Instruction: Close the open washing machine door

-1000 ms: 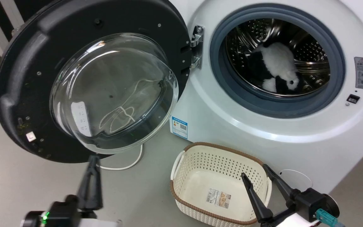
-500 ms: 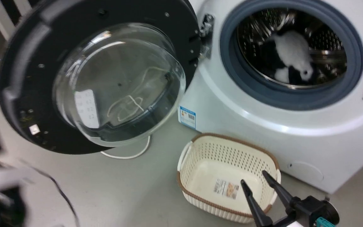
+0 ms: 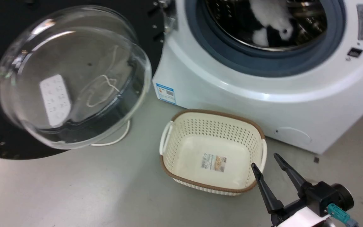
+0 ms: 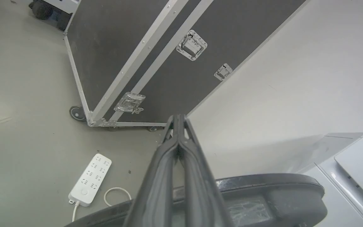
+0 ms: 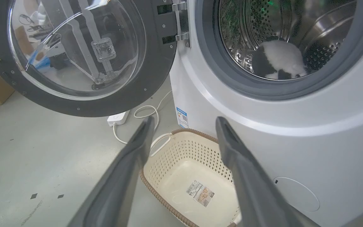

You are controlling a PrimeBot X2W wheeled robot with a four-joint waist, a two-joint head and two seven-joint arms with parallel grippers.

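Observation:
The washing machine door [image 3: 71, 75] stands swung wide open to the left of the white washing machine [image 3: 238, 104], its clear glass bowl bulging toward me. The right wrist view has the door [image 5: 156, 75] hanging on its metal hinge [image 5: 179, 22]. My left gripper [image 4: 177, 118] is shut with nothing in it and sits just above the door's black top edge [image 4: 263, 192]; I cannot tell whether they touch. Low at the right, my right gripper [image 3: 265, 160] is open and empty beside the basket, and its fingers [image 5: 185, 119] point at the machine's front.
A cream perforated basket [image 3: 169, 151] sits on the floor in front of the machine. A black and white plush toy [image 5: 279, 56] lies in the drum. Behind the door are a dark flight case [image 4: 131, 56], a white power strip [image 4: 90, 179] and its cable.
The head camera has tilted down and turned. My left gripper, below the door's rim a second ago, has gone out of the head view. The door stays wide open and the right gripper keeps open.

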